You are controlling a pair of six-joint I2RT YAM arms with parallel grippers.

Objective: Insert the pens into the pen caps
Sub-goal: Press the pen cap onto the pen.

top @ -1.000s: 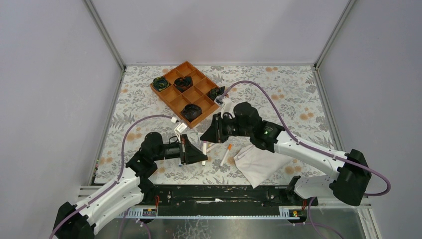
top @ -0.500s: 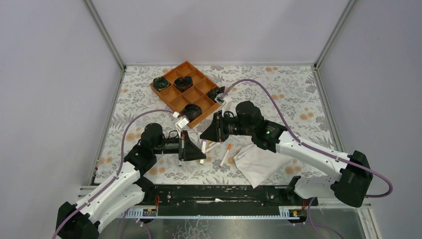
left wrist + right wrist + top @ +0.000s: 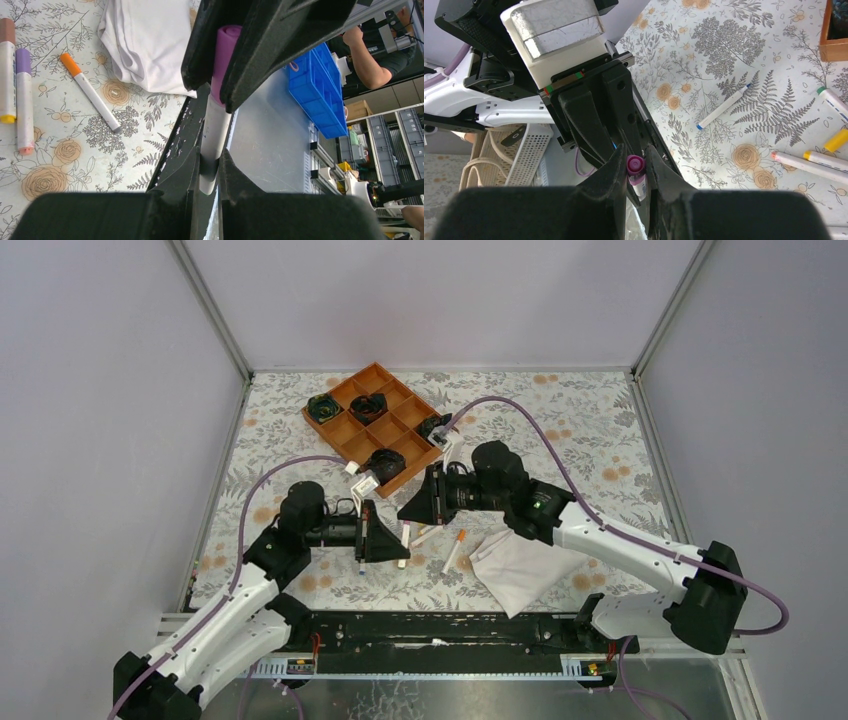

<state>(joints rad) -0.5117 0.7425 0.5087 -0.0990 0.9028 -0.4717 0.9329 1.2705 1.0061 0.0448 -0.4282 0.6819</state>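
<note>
Pinching pen [image 3: 215, 132] in left hand [image 3: 209, 156], tip against purple cap [image 3: 636, 172] in right hand [image 3: 636, 150]

The top camera looks down from behind on the whole table [image 3: 600, 440]. The wrist cameras face each other from very near, sharing the purple cap [image 3: 634, 165].

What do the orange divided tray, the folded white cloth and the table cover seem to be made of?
The tray: probably wood, matte; one even orange-brown colour, thin straight dividers. The cloth: soft textile, matte; it lies in folds with creases. The table cover: a thin printed sheet with a flat floral pattern, but paper, vinyl or fabric cannot be told.
</note>
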